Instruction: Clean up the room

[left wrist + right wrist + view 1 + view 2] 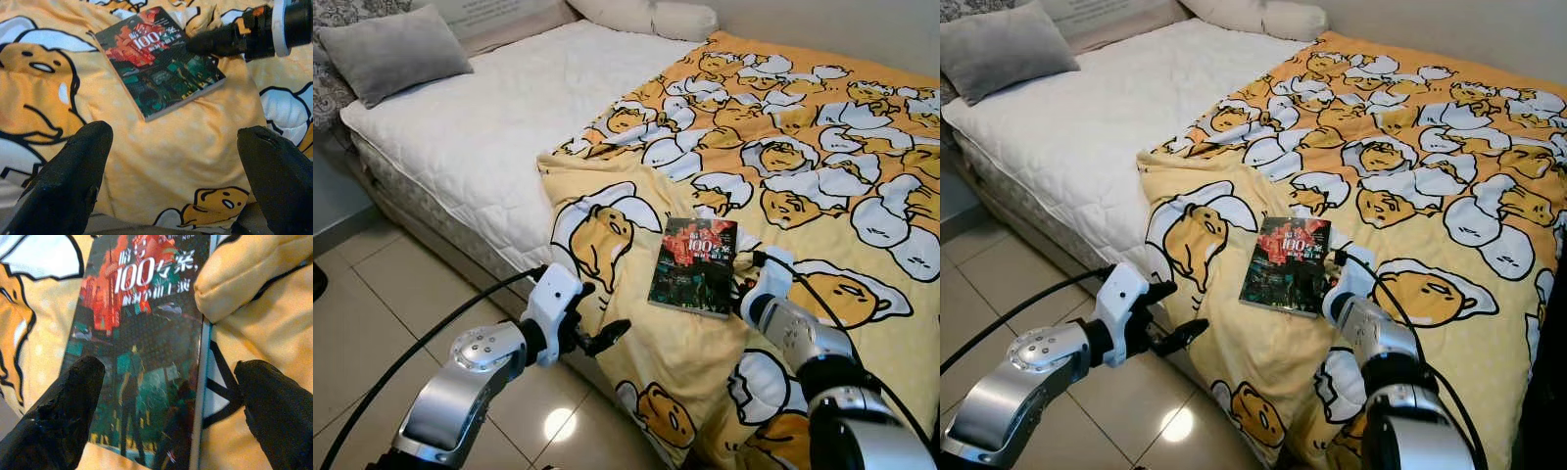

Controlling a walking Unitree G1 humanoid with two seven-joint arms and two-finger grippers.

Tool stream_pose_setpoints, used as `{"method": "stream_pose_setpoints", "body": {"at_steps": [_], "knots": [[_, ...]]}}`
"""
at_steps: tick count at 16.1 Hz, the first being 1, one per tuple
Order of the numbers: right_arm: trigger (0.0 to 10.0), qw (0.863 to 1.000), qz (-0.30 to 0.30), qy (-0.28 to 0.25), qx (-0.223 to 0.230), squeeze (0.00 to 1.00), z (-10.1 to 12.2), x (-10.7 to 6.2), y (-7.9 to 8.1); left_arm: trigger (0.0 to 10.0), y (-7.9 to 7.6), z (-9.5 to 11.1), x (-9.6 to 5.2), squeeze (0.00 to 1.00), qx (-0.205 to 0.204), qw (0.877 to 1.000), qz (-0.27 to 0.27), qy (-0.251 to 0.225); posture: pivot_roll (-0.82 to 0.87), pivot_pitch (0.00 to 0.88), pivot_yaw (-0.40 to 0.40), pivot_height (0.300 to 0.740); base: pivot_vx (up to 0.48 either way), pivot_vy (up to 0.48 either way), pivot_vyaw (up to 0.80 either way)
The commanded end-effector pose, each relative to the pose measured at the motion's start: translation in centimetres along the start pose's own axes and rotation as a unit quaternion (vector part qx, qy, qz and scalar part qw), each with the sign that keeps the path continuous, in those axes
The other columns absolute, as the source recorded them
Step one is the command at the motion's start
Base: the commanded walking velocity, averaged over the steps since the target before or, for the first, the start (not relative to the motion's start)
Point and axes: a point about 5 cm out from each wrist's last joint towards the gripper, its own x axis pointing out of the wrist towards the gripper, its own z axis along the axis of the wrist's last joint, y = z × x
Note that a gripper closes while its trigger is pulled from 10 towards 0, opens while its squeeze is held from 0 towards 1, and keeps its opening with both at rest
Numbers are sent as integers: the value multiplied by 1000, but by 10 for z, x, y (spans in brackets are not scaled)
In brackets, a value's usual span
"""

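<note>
Left gripper (597, 338) nearest, hovering over the tiled floor (372, 304) just off the bed's near edge, fingers (73, 181) spread open, nothing between them, aimed at the blanket overhang. Right gripper (742, 286) a bit further in, over the yellow cartoon-print blanket (803, 166), right at the book's right edge; fingers (68, 406) spread wide, one over the cover, the other over the blanket beside the book's edge, not closed on it. Cannot tell whether the fingertips touch the cover.

Book (693, 265) lies flat, cover up, dark cover with red art and a white "100", on the blanket near the bed's near edge. A blanket fold bulges up against its right edge near the far corner.

Blanket covers the right part of the bed (489, 127) and drapes over the near edge; its left edge is rumpled and folded back. Left part shows bare white quilted mattress pad. Far left corner: grey pillow (391, 51). Far edge, by the wall: white pillow (646, 17).
</note>
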Motion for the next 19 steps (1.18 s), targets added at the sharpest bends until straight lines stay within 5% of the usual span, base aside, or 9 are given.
{"method": "stream_pose_setpoints", "body": {"at_steps": [1,2,10,13,19], "knots": [[10000,1000,2,-6,21,110,4,0,-2,10000,0,-1,-2,749,1,1000,1,5,-74,0,29,740,0,0,0],[10000,999,10,5,46,0,-1,0,-3,10000,1,-1,-2,749,0,1000,4,5,-70,0,24,740,0,0,0],[10000,985,93,59,136,0,-17,1,7,10000,-1,-4,-7,753,-9,1000,16,5,-62,0,10,740,0,0,0],[10000,979,75,78,172,0,-31,2,6,10000,0,-5,-5,753,-8,1000,17,10,-70,0,29,740,0,0,0],[10000,987,-24,114,112,0,-64,5,4,10000,3,-6,-3,749,5,1000,21,23,-51,16,43,740,0,0,0]]}}
